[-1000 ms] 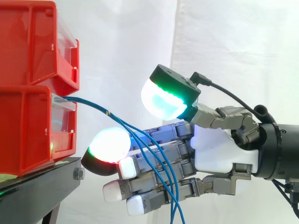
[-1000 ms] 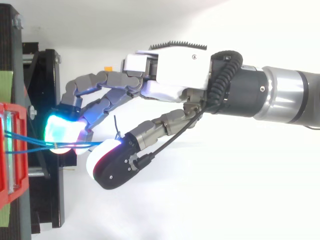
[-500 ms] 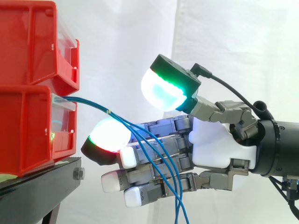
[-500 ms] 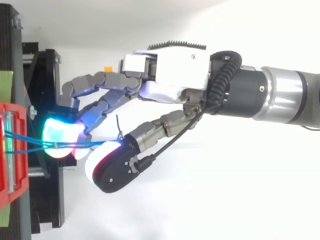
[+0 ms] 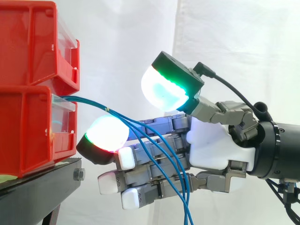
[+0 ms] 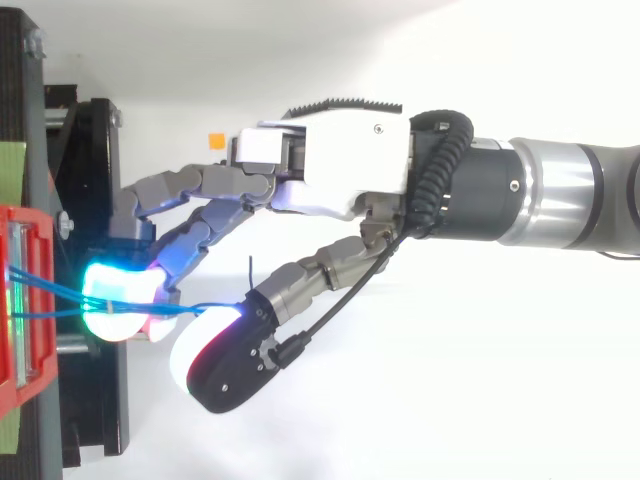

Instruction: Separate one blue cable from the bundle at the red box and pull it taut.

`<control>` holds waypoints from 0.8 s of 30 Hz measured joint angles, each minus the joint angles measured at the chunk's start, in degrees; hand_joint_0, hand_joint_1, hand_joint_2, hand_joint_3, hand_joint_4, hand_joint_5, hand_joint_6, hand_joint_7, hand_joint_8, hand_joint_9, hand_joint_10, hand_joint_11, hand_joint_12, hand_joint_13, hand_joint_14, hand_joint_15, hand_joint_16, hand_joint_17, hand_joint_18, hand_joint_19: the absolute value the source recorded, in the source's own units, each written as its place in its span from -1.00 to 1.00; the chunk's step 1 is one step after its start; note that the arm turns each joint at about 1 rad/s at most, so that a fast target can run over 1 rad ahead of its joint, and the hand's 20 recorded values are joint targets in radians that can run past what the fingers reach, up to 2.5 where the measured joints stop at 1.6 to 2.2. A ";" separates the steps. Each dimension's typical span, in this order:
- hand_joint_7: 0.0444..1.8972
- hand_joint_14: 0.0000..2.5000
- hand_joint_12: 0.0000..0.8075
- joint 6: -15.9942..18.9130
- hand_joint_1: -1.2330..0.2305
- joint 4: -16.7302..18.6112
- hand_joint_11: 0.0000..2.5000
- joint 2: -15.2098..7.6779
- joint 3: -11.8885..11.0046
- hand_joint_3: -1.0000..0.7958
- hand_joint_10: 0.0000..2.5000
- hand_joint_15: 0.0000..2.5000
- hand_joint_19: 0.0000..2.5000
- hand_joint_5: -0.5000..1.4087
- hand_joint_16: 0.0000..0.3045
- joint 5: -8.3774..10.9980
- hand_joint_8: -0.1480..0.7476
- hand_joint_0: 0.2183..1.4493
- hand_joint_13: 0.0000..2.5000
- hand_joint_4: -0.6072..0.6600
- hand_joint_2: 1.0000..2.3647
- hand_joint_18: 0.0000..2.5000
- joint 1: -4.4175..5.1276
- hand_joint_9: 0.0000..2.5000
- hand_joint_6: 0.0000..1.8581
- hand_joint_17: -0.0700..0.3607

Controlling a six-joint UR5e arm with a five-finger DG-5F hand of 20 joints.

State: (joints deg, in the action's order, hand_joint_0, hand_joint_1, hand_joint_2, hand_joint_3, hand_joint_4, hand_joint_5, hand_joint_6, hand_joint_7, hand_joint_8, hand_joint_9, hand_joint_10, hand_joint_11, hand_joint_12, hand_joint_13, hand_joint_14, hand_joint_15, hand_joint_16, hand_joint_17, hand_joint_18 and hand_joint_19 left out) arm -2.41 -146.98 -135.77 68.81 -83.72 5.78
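Several thin blue cables (image 5: 154, 140) leave the front of the lower red bin (image 5: 23, 131) as one bundle, fan out and hang down across my hand's fingers. My hand (image 5: 215, 145) reaches in from the right, open, its fingers straight and pointing at the bin. One fingertip pad (image 5: 105, 136) glows red and white just below the bundle. The thumb pad (image 5: 161, 91) glows green and cyan above the cables, apart from them. From above, the blue cables (image 6: 40, 290) run from the bin to the glowing fingertip, between the thumb and the fingers of my hand (image 6: 340, 170).
A second red bin (image 5: 33, 42) is stacked on the lower one. Both rest on a black stand (image 5: 42, 183) at the left. A white curtain hangs behind. A small orange mark (image 6: 215, 138) lies on the white surface.
My hand has crept slightly left toward the bins and risen a little. The cables now lie further back along the fingers. The thumb stays raised.
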 measured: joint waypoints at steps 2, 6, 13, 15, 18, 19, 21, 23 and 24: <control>0.29 -0.98 -0.04 -0.08 -0.23 -0.41 -0.40 0.00 -0.28 -0.44 -0.98 -0.62 -0.49 -0.61 -0.67 -0.25 0.00 -0.39 -0.49 0.24 -1.00 -0.57 -0.08 -0.38 -0.46 -0.15; 0.30 -0.98 -0.04 -0.18 -0.19 -0.20 -0.38 -0.01 -0.46 -0.44 -0.98 -0.61 -0.49 -0.60 -0.67 -0.37 0.01 -0.41 -0.47 0.23 -1.00 -0.56 -0.11 -0.37 -0.46 -0.14; 0.32 -0.98 -0.05 -0.25 -0.17 0.74 -0.38 -0.05 -0.49 -0.43 -0.98 -0.61 -0.48 -0.60 -0.67 -0.46 0.01 -0.38 -0.46 0.20 -1.00 -0.55 -0.18 -0.35 -0.42 -0.15; 0.30 -0.98 -0.05 -0.28 -0.18 0.83 -0.37 -0.04 -0.50 -0.42 -0.98 -0.60 -0.48 -0.61 -0.67 -0.47 0.01 -0.37 -0.46 0.21 -1.00 -0.55 -0.20 -0.35 -0.40 -0.15; 0.24 -0.98 -0.03 -0.30 -0.20 0.88 -0.38 -0.04 -0.50 -0.43 -0.98 -0.59 -0.47 -0.61 -0.67 -0.48 0.01 -0.38 -0.44 0.23 -1.00 -0.54 -0.23 -0.35 -0.34 -0.15; 0.21 -0.98 -0.03 -0.31 -0.20 0.89 -0.38 -0.03 -0.49 -0.43 -0.98 -0.58 -0.46 -0.61 -0.67 -0.48 0.02 -0.39 -0.43 0.23 -1.00 -0.53 -0.23 -0.34 -0.32 -0.15; 0.17 -0.98 -0.03 -0.31 -0.18 0.90 -0.37 -0.04 -0.50 -0.44 -0.98 -0.58 -0.46 -0.61 -0.67 -0.48 0.03 -0.40 -0.41 0.22 -1.00 -0.51 -0.23 -0.32 -0.29 -0.14; 0.14 -0.98 -0.03 -0.31 -0.15 0.90 -0.36 -0.03 -0.49 -0.44 -0.98 -0.56 -0.45 -0.61 -0.66 -0.48 0.04 -0.40 -0.39 0.23 -1.00 -0.49 -0.24 -0.30 -0.26 -0.14; 0.12 -0.98 -0.03 -0.31 -0.15 0.90 -0.37 -0.03 -0.49 -0.44 -0.98 -0.56 -0.45 -0.61 -0.66 -0.48 0.03 -0.40 -0.38 0.22 -1.00 -0.49 -0.24 -0.30 -0.25 -0.14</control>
State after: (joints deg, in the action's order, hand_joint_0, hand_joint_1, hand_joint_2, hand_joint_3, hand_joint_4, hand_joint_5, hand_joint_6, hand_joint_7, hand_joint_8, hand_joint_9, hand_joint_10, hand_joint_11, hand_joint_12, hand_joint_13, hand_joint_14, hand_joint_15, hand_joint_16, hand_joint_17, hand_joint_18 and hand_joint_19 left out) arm -2.72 -146.08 -135.80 68.32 -84.20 5.54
